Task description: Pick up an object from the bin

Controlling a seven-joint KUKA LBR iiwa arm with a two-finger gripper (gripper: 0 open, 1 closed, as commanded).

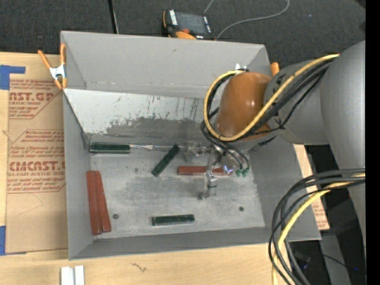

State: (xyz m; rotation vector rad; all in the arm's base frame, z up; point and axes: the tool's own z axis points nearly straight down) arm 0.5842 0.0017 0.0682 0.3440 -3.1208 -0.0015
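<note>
A dark green bar (165,160) is seen lying tilted near the tool (211,181), on its view-left side. A second dark green bar (109,148) is laid level, further left of the tool. A third dark green bar (173,219) is found below and left of it. Two red-brown bars (98,202) are set side by side, well apart from the tool at far left. A black and orange device (187,24) is placed well above it.

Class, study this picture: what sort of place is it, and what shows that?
Likely a robotics lab test rig: a cabled arm reaches into a grey metal bin holding loose pieces such as a green bar and a red bar.
</note>
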